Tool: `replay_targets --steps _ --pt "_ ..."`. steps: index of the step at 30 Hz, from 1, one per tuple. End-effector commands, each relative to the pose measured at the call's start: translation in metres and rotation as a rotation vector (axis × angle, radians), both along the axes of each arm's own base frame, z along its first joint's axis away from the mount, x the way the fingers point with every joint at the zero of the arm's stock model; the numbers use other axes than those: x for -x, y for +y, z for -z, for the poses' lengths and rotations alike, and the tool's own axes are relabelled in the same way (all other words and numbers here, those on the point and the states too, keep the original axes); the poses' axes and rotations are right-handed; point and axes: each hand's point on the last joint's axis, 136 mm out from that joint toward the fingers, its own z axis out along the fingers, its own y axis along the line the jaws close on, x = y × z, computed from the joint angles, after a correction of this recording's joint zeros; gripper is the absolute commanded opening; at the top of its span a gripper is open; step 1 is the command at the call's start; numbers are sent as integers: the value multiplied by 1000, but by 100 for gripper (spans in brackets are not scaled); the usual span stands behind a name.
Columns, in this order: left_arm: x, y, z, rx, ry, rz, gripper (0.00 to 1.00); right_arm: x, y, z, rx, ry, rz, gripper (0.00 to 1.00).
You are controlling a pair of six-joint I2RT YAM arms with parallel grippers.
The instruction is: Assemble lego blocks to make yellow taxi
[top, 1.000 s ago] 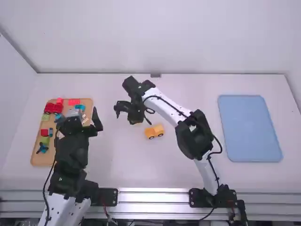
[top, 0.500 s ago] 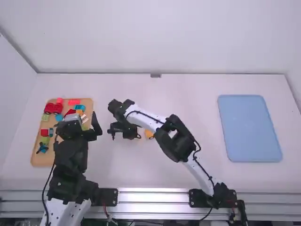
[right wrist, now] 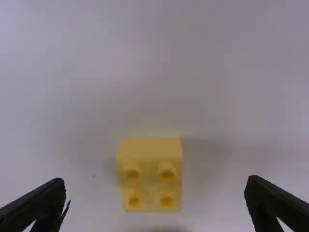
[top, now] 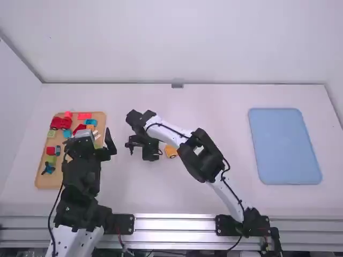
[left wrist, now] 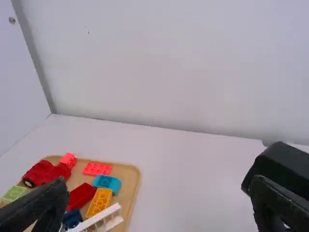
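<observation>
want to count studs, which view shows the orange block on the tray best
The left wrist view: the orange block sits close, studs facing up. The high view shows it small on the tray; the right wrist view frames a yellow block instead.

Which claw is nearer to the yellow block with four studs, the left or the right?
The right claw. It is open above the yellow block, which shows between its fingers; the left claw is open farther off, by the tan tray.
</observation>
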Motion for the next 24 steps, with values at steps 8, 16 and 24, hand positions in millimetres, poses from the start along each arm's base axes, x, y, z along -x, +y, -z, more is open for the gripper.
replay_targets --steps 8,16,24 --pt "-12 -14 5 53 4 70 99 -65 0 -156 -417 -34 171 98" --pt "-51 -41 25 54 71 195 99 -120 -55 -230 -645 -239 462 98" --pt "-89 -84 58 -24 297 427 99 -118 -130 -197 -646 -570 791 98"
